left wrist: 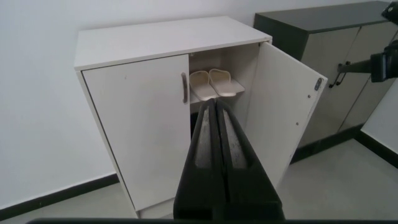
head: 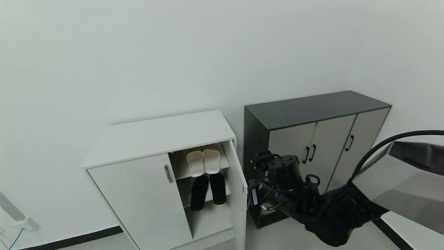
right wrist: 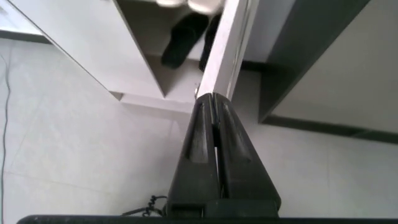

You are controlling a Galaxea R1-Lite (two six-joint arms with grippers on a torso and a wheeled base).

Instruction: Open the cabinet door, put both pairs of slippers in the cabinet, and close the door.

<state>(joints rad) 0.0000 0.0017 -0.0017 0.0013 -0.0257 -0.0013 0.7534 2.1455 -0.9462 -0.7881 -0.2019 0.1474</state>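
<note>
**Slippers shelved, door left to close**

The white cabinet [head: 156, 133] stands against the wall with its right-hand door [head: 239, 180] swung well out and its left-hand door [head: 138, 194] shut. Both pairs are inside. The beige slippers [head: 203, 161] lie side by side on the upper shelf, and the black slippers [head: 208, 191] sit on the shelf below, toes hanging a little over its front edge. From where I stand, opening and loading look finished, and only closing the door remains.

The right arm [head: 281, 180] is low, in the gap between the open door and the dark cabinet [head: 312, 107] next to it. That puts it just beside the door's outer face. In the right wrist view, the right jaws are pressed together with only a thin seam between them and hold nothing. Their tips point straight at the door's narrow free edge [right wrist: 225, 56]. I can't quite tell whether the tips touch that edge or stop just short of it.

The left jaws are also closed flat against each other and hold nothing. They are held out in front of the cabinet, well back from it, in line with the opening between the two doors.

I'd judge the right arm better placed to push the door closed. The overhanging black toes might catch the door as it comes round.
</note>
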